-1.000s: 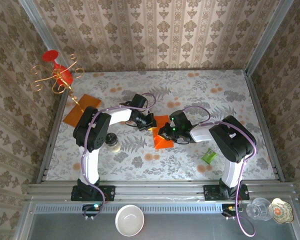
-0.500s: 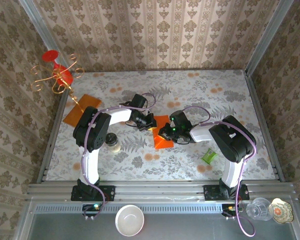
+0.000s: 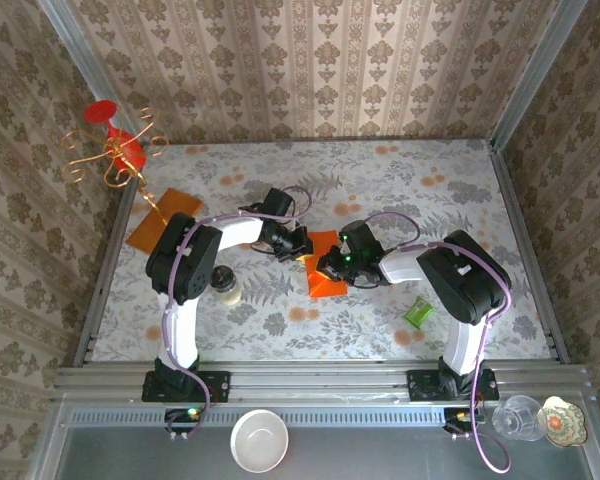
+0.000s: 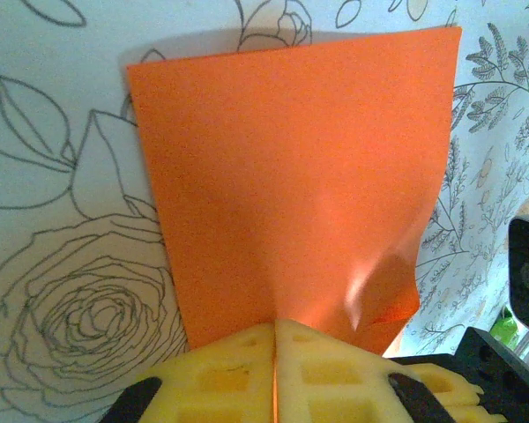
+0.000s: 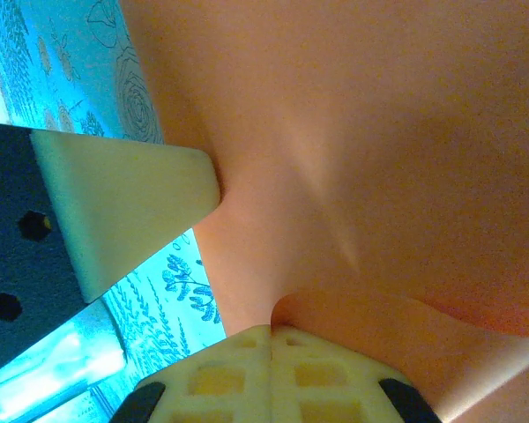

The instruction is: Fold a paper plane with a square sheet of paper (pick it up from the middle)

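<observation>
So the square sheet of paper (image 3: 324, 268) is bright red-orange and sits around the middle of the table. In the left wrist view the paper (image 4: 291, 176) looks like a tall rectangle lying mostly flat, with a buckled dent by one near corner. Its near edge is pinched in the left gripper (image 4: 275, 328). The right gripper (image 5: 271, 330) nips a curled-up edge too.

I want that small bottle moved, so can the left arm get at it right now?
Probably not yet: the left claw is shut on the red-orange paper, though the bottle sits unobstructed beside that arm.
</observation>
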{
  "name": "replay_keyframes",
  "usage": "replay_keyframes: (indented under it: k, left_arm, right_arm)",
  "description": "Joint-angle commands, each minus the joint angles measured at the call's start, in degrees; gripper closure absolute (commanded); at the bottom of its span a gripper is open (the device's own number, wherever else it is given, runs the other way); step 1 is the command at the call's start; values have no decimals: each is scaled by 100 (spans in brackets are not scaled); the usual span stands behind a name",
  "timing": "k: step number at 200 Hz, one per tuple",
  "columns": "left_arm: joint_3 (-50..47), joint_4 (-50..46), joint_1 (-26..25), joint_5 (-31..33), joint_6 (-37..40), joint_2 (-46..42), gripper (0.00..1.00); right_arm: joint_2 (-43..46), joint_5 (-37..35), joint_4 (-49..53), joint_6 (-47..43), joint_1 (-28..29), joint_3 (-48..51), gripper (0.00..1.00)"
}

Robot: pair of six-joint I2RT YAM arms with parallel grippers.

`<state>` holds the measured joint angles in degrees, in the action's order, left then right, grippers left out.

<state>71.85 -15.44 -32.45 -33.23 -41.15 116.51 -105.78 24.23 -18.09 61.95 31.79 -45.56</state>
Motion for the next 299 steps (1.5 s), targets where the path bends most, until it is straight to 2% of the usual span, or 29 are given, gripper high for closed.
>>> replay_keyframes:
  k: [1, 58, 128, 166, 207, 226, 266, 299]
  left_arm:
    - [-64, -277, 103, 137, -38, -316, 89]
    - [-228, -293, 498, 357, -198, -1101, 84]
    - [-1088, -18, 574, 433, -373, -1693, 82]
    - [-1388, 242, 398, 412, -538, -1849, 83]
    - [-1538, 557, 62, 278, -759, -1761, 90]
    - [-1513, 658, -69, 231, -822, -1631, 93]
    - [-1285, 718, -335, 152, -869, -1269, 99]
    - [-1171, 579, -420, 271, -834, -1085, 100]
  right_arm:
    - [-210, -124, 452, -65, 20, -67, 87]
    - [-165, -181, 497, -18, 20, -45, 64]
    - [-92, -190, 468, -72, 20, 113, 63]
    - [-107, -249, 528, -96, 18, 210, 70]
    - [-171, -318, 700, -179, 20, 236, 93]
    - [-197, -327, 767, -210, 21, 232, 98]
    - [-239, -348, 772, -201, 28, 232, 100]
    - [-246, -357, 717, -169, 20, 258, 100]
